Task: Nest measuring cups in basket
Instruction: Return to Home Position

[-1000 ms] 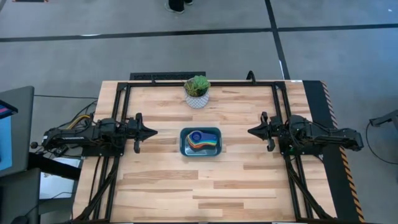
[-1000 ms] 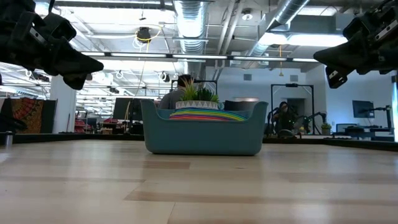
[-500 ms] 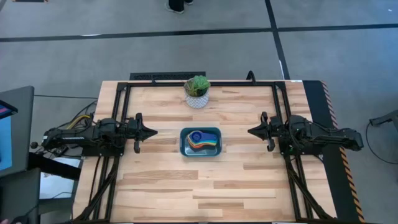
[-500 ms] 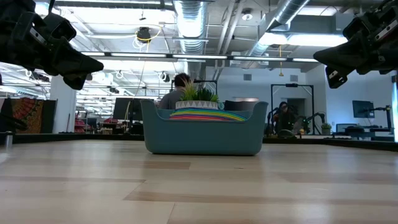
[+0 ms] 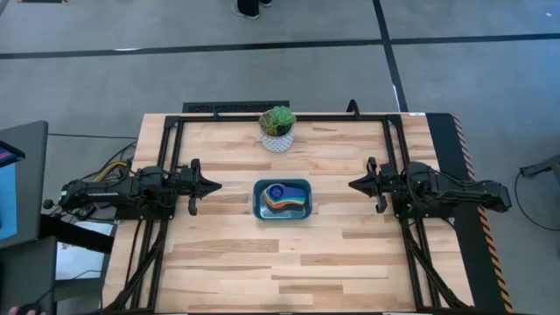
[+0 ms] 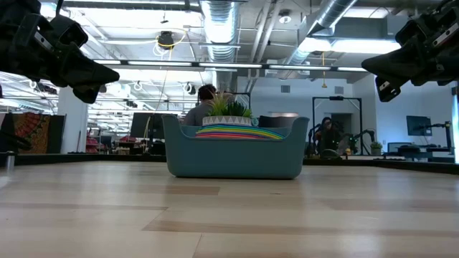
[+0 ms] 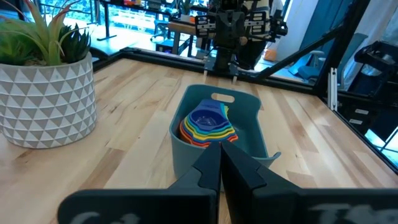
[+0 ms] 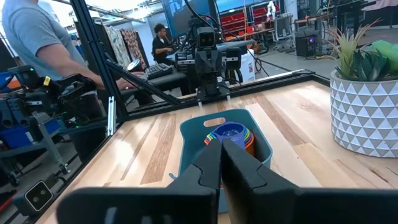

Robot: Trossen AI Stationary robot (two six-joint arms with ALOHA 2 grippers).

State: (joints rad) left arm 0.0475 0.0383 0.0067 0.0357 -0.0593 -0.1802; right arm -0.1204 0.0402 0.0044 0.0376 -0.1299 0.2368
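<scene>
Measuring cups [image 5: 281, 198] nest in the basket [image 5: 257, 201] beside a potted plant [image 5: 277, 127]; left hand [image 5: 216, 185] and right hand [image 5: 353, 185] flank it, both closed.

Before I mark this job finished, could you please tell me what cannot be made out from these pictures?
Cup count: in the high view the cups are too small to count; in the low view the basket wall hides all but their rims.
Near side of the stack: in the wrist views the left tool and right tool cover it.
Plant: low view, basket hides most of its pot.
</scene>
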